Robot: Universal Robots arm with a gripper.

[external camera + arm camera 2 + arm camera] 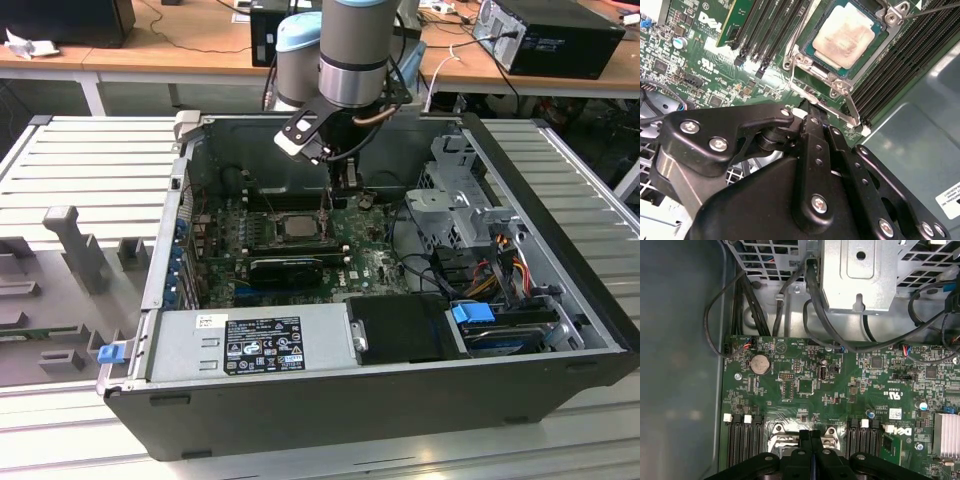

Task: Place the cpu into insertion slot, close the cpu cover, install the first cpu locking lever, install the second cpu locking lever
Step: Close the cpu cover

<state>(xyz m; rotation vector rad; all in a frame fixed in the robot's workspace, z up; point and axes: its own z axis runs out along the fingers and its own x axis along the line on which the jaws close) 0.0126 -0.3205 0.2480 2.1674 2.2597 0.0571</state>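
The cpu (846, 34): pale silver-grey square chip, seated flat in the insertion slot (262, 230) on the green motherboard (805, 365), toward the exterior view's left of the open computer case (400, 400). The cpu cover (822, 74): metal frame plate standing open at the socket edge nearest the fingers. Locking levers: one thin wire rod (932, 8) at the far corner. Gripper (811, 436): black fingers pressed together, tips down at the socket's edge just beside the open cover; whether they pinch anything thin cannot be told. Adjacent items: black memory slots (767, 35) on either side of the socket, coin cell (760, 363), grey drive cage (860, 270), power supply (250, 345).
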